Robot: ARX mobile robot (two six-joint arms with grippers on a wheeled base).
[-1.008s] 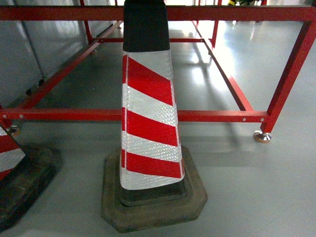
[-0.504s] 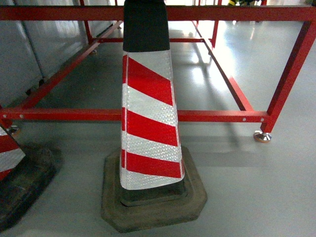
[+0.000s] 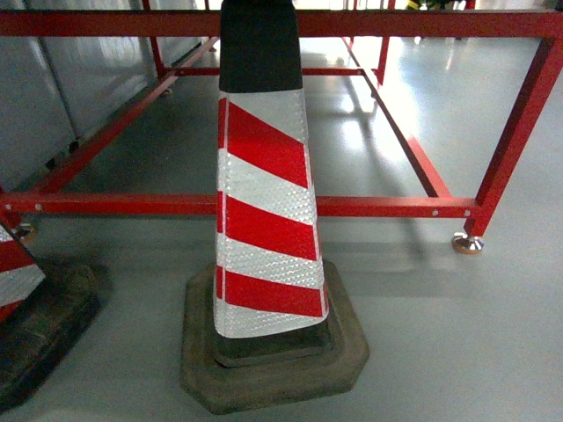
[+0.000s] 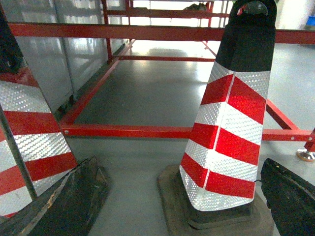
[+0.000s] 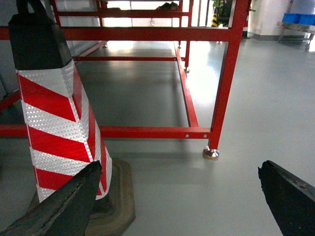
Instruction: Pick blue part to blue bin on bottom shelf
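A red-and-white striped reflective traffic cone with a black top [image 3: 264,202] stands upright on its dark octagonal rubber base [image 3: 273,369] on the grey floor. Directly behind the cone runs the low rail of a red painted steel frame [image 3: 396,207], whose silver levelling foot [image 3: 467,243] sits to the cone's right. A second striped cone [image 3: 16,272] stands to the left of the first, partly out of view.

Grey, glossy floor [image 3: 457,334] carrying all visible items. A red-and-white striped traffic cone [image 3: 264,202] with a black top stands upright on its octagonal rubber base [image 3: 273,369] at centre. A second striped cone [image 3: 13,272] on a dark base sits at the left edge. Behind both, a red steel frame [image 3: 387,207] rests on the floor by round metal levelling feet [image 3: 467,243]; its low rails run just above the floor.
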